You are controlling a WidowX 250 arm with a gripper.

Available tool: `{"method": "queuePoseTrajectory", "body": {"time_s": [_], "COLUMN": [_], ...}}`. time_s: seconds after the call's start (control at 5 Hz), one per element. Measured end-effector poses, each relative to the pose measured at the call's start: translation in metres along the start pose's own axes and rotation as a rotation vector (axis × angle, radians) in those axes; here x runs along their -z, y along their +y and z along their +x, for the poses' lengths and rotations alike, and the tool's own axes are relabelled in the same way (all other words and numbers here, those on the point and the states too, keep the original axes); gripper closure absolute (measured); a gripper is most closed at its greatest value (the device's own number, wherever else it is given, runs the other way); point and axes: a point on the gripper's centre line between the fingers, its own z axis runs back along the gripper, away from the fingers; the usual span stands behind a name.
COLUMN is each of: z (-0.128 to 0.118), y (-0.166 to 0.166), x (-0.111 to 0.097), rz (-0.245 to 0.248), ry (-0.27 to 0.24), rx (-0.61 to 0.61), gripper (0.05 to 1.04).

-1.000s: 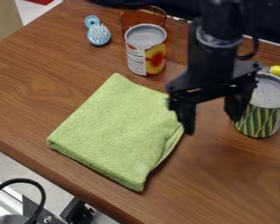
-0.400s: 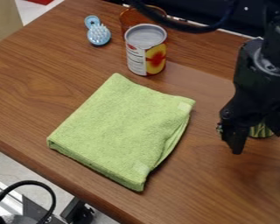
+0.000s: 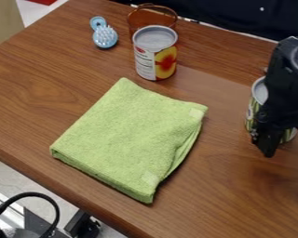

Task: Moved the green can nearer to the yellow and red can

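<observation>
With the towel as the dial's centre and 12 at the top of the view, the green-and-silver striped metal can (image 3: 259,93) stands upright between 2 and 3 o'clock, near the right edge of the view. The black end effector (image 3: 281,122) is right in front of it, hiding much of its right side and lower part. I cannot tell whether the end effector is apart, together or clamped on the can.

The yellow and red metal can (image 3: 165,64), with a white panel on its label and a silver top, stands upright at 12 o'clock, well apart from the green one. Just behind it, also at 12, is a see-through amber container (image 3: 137,19). A light blue plastic brush with pale bristles (image 3: 104,38) lies between 11 and 12.

The folded lime-green cloth towel (image 3: 126,139) lies flat on the brown wooden worktop (image 3: 52,88). Beyond the worktop's edge, between 7 and 8 o'clock, a black cable (image 3: 36,195) curves over metal and black parts (image 3: 83,226).
</observation>
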Motion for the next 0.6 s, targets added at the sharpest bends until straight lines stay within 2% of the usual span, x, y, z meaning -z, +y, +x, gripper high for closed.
{"method": "queuePoseTrajectory", "body": {"time_s": [0.2,0.6], "z": [0.002,0.021], "y": [-0.007,-0.011], "x": [0.003,0.004], "rz": [0.001,0.006], "ry": [-0.015,-0.088], "rx": [-0.005,-0.006], "gripper": [0.088,0.088]}}
